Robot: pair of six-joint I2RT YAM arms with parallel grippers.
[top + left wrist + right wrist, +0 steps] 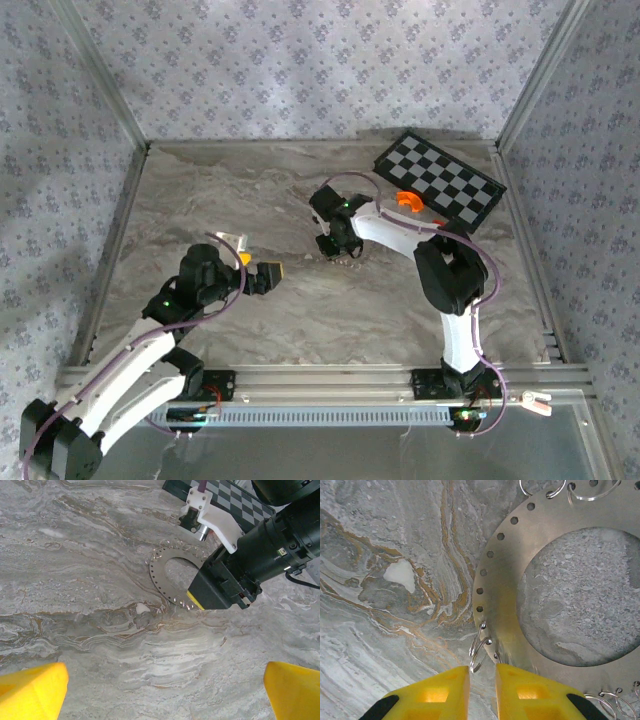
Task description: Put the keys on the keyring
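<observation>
The right tool (pixel 482 672) is held narrowly parted, with the keyring (pixel 479 652) just beyond its tips at 12 o'clock, hooked on a perforated disc (pixel 505 580) laid on the counter (pixel 380 540). The left tool (pixel 165 685) is spread wide.

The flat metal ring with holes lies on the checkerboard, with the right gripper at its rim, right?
No: the flat metal ring lies on the marbled table, short of the checkerboard, as the left wrist view shows. The right gripper is at its rim.
</observation>
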